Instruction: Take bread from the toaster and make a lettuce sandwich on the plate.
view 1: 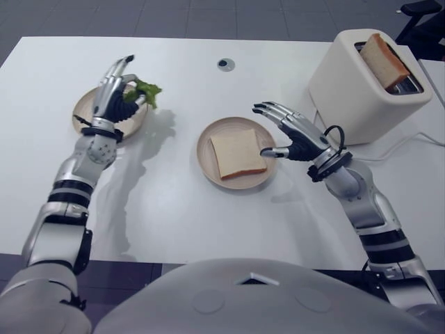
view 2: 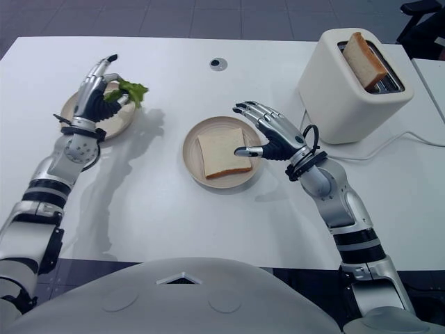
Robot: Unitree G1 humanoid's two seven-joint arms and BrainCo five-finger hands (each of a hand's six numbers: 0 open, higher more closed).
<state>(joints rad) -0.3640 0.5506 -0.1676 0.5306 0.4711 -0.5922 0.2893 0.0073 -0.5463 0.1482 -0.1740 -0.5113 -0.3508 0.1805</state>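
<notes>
A slice of bread (view 1: pixel 237 154) lies flat on the tan plate (view 1: pixel 208 136) in the middle of the table. My right hand (view 1: pixel 292 132) hovers just right of that plate, fingers spread and holding nothing. A cream toaster (view 1: pixel 365 87) stands at the back right with a second bread slice (view 1: pixel 384 61) sticking up from its slot. My left hand (view 1: pixel 115 94) is raised over a smaller tan plate (view 1: pixel 82 110) at the left and holds a green lettuce leaf (view 1: pixel 146 91), which hangs above that plate's right rim.
The white table (view 1: pixel 174 202) has a small round dark grommet (view 1: pixel 226 65) near its back edge. The toaster's white cable (view 1: pixel 410 142) runs along the table to the right. A dark chair (view 1: pixel 424 14) stands beyond the far right corner.
</notes>
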